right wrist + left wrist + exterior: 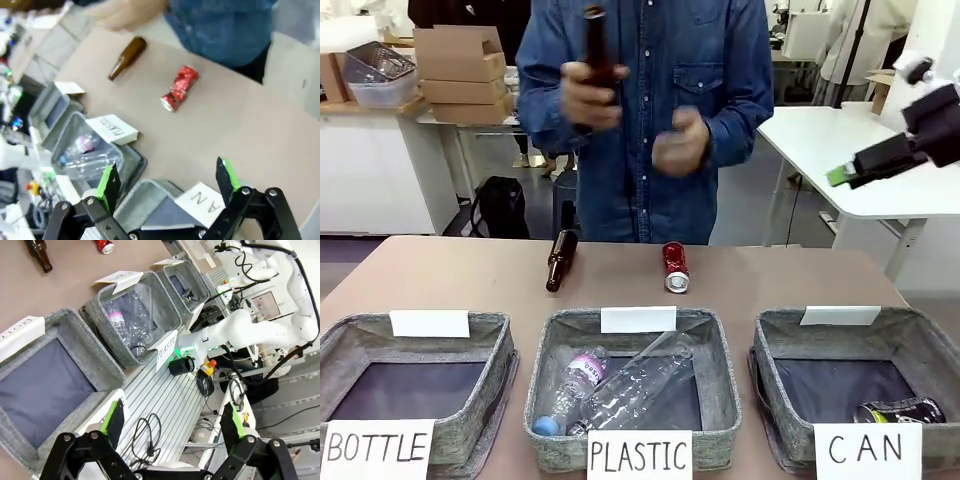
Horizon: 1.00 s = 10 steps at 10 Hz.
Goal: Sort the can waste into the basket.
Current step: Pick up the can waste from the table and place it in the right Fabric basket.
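Front view had the grey woven-fabric basket signed "CAN" (767, 362) nearest, at the robot's right front, with the dark yellow-marked metal can (900, 410) lying inside it. The left gripper (173, 415) hung on the robot's side of the table, by the like basket signed "BOTTLE" (75, 335), its fingers spread and empty. The right gripper (167, 175) was raised off to the right, likewise spread wide and holding nothing.

Farther across, well apart from the can basket, the shiny red metal can (675, 267) lay on its side near the far edge, about mid-table. Its long axis ran roughly near to far, silver end toward the robot. From the right wrist it sat ahead, beyond the gap between the fingers and slanted to their line, so I judged that arm the nearer one and due a wrist turn. A brown glass bottle (561, 258) lay just to its left. Beyond, the person's hand (595, 95) held a second brown bottle (594, 40).
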Each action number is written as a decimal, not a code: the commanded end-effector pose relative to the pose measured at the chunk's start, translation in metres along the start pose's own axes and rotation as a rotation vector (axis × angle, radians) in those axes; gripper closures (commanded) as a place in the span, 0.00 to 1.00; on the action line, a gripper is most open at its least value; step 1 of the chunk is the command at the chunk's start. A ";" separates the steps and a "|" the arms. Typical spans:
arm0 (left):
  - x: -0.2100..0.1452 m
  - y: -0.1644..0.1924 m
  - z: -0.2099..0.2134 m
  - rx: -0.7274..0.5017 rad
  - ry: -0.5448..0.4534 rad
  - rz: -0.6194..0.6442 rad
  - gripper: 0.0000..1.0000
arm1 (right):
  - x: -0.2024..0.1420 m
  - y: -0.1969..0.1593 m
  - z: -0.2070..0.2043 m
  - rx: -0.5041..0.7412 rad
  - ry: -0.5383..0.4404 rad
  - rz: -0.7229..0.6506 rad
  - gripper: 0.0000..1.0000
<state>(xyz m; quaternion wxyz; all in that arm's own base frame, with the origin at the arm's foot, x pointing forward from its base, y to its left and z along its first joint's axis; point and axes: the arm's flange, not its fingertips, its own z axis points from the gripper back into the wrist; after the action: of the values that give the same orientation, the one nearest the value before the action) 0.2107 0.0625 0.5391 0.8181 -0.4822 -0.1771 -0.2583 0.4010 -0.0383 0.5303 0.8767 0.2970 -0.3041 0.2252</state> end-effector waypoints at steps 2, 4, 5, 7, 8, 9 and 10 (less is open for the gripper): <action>0.001 0.000 0.001 -0.009 -0.003 -0.021 0.00 | -0.067 -0.025 0.035 -0.034 -0.071 -0.167 0.00; 0.012 -0.009 0.030 0.110 -0.138 0.108 0.00 | -0.055 -0.025 0.019 0.005 -0.039 -0.131 0.00; 0.015 -0.003 0.057 0.217 -0.332 0.190 0.00 | -0.052 -0.025 0.016 0.014 -0.036 -0.119 0.00; -0.005 0.000 0.123 0.386 -0.707 0.319 0.00 | -0.055 -0.027 0.016 0.014 -0.035 -0.131 0.00; -0.023 -0.012 0.148 0.210 -0.689 0.235 0.00 | -0.058 -0.029 0.017 0.009 -0.036 -0.143 0.00; -0.032 -0.016 0.149 0.177 -0.527 0.258 0.00 | -0.059 -0.029 0.018 0.010 -0.036 -0.144 0.00; -0.018 -0.005 0.143 0.273 -0.585 0.281 0.00 | -0.056 -0.027 0.019 0.004 -0.036 -0.139 0.00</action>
<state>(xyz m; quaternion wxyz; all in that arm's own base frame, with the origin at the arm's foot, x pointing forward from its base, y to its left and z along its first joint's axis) 0.1707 0.2070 0.6041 0.8041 -0.4562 -0.3793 0.0380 0.3663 -0.0802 0.4891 0.8865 0.3180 -0.2944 0.1619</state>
